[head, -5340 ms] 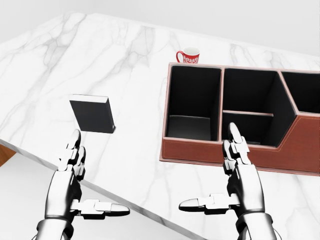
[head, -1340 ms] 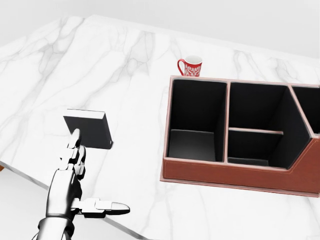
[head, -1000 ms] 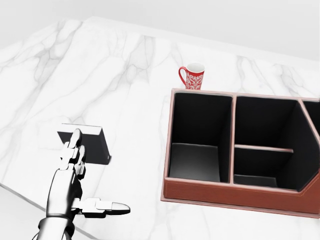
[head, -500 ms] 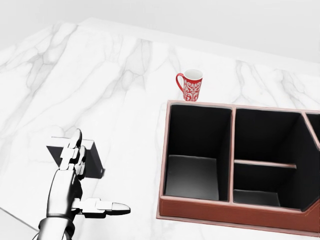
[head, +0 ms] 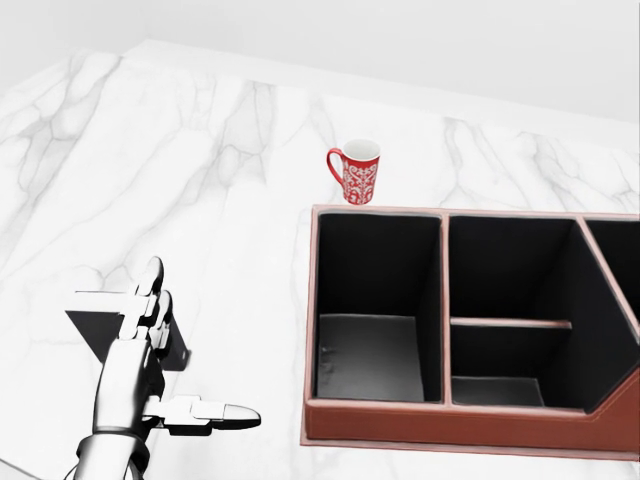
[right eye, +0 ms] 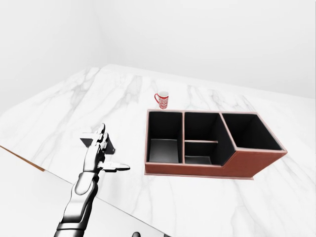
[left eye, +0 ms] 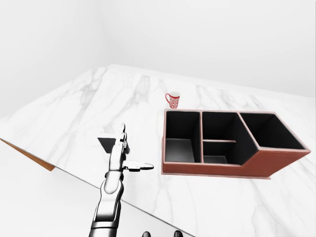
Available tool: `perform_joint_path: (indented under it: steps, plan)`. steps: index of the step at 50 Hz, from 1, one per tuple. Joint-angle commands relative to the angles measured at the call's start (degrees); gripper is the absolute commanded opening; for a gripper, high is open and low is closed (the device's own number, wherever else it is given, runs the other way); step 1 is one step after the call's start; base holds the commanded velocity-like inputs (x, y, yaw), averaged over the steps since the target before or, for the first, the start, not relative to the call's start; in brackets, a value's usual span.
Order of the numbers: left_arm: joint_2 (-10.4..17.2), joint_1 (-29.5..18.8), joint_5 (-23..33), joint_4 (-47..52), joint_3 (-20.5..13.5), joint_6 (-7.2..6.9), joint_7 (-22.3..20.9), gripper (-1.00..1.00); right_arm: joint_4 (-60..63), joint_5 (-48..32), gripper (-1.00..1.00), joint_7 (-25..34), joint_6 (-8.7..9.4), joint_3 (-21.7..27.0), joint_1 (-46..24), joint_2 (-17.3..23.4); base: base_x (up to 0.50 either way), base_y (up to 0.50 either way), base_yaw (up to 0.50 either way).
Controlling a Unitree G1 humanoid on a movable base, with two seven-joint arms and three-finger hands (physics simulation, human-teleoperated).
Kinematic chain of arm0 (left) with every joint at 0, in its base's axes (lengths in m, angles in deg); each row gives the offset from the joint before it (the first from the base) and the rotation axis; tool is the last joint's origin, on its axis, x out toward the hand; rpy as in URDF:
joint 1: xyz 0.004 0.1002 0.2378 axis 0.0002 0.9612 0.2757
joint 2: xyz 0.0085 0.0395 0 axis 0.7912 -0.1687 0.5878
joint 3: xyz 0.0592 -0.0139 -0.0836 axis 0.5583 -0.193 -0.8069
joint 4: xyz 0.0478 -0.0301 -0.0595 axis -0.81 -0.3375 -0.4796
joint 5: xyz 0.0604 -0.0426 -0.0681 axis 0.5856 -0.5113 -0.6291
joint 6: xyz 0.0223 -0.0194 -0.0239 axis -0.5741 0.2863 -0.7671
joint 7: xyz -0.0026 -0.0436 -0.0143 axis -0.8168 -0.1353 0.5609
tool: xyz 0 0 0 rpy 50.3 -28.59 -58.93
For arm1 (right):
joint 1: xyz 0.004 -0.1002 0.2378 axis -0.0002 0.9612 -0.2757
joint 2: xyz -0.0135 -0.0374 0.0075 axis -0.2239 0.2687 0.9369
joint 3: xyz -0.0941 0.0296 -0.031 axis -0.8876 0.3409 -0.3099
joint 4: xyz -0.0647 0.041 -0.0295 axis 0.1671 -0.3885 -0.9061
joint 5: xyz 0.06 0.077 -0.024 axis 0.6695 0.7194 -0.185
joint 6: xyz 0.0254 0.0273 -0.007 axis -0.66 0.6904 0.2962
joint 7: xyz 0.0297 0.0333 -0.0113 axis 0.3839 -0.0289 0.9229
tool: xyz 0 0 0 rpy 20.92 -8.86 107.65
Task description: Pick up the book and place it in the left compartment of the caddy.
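The dark rectangular book (head: 100, 328) stands upright on the white grey-veined marble tabletop (head: 200, 170), at the lower left of the head view and well apart from the caddy. The robot's silver left hand (head: 150, 355) stands over the book's right part with its fingers stretched straight and the thumb stuck out sideways, holding nothing. To the right sits the reddish-brown leather caddy with black-lined compartments (head: 460, 425); its left compartment is bare inside. Just beyond the caddy's upper left corner stands a red and white patterned mug (head: 358, 172). The right hand does not show.
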Motion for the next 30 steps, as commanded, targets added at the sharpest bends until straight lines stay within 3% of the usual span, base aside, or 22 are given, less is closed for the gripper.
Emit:
perform_joint_path:
  steps: [1,10,11,12,13,18,19,23,24,25,29,30]
  plan:
    - [0.02,-0.13,0.12,-0.42,-0.07,0.53,0.25,1.0,0.19,0.8,1.0,0.12,0.0,0.21,0.1,0.05,0.0,0.0,0.0]
    - [0.1,2.08,2.51,5.46,-0.52,0.09,3.09,1.0,0.38,1.06,1.0,0.37,0.0,0.2,0.08,-0.15,0.0,0.0,0.0]
    - [0.32,2.19,4.44,5.77,-0.55,1.11,4.56,1.0,0.25,1.05,1.0,0.39,0.0,0.14,0.08,-0.13,0.0,0.0,0.0]
    - [0.25,2.5,4.88,6.75,-0.54,0.45,4.78,1.0,0.4,1.25,1.0,0.31,0.0,0.21,0.17,-0.12,0.0,0.0,0.0]
    - [0.31,2.38,5.9,6.65,-0.75,1.14,5.83,1.0,0.36,1.21,1.0,0.37,0.0,0.18,0.19,-0.15,0.0,0.0,0.0]
    - [0.76,3.27,11.66,11.72,-0.84,-0.48,8.88,1.0,0.72,0.67,1.0,0.69,0.0,-0.16,0.32,-0.45,0.0,0.0,0.0]
    - [0.49,3.18,15.57,12.83,-1.12,-2.76,11.89,1.0,0.65,0.51,1.0,0.8,0.0,-0.2,0.24,-0.48,0.0,0.0,0.0]
    - [0.4,3.18,15.88,12.95,-1.16,-2.94,12.02,1.0,0.55,0.39,1.0,0.83,0.0,-0.19,0.18,-0.45,0.0,0.0,0.0]
    - [1.45,2.8,21.42,13.1,-1.51,-2.03,15.85,1.0,0.28,0.38,1.0,0.72,0.0,-0.17,0.09,-0.3,0.0,0.0,0.0]
    - [1.54,2.77,23.25,13.42,-1.65,-2.1,16.8,1.0,0.39,0.46,1.0,0.64,0.0,-0.12,0.13,-0.28,0.0,0.0,0.0]
    - [1.2,2.92,24.36,14.96,-2.14,-2.64,17.17,1.0,0.14,0.21,1.0,0.73,0.0,-0.29,0.0,-0.28,0.0,0.0,0.0]
    - [2.01,2.47,32.68,16.06,-2.54,-2.64,23.39,1.0,-0.06,0.02,1.0,0.78,0.0,-0.45,-0.12,-0.24,0.0,0.0,0.0]
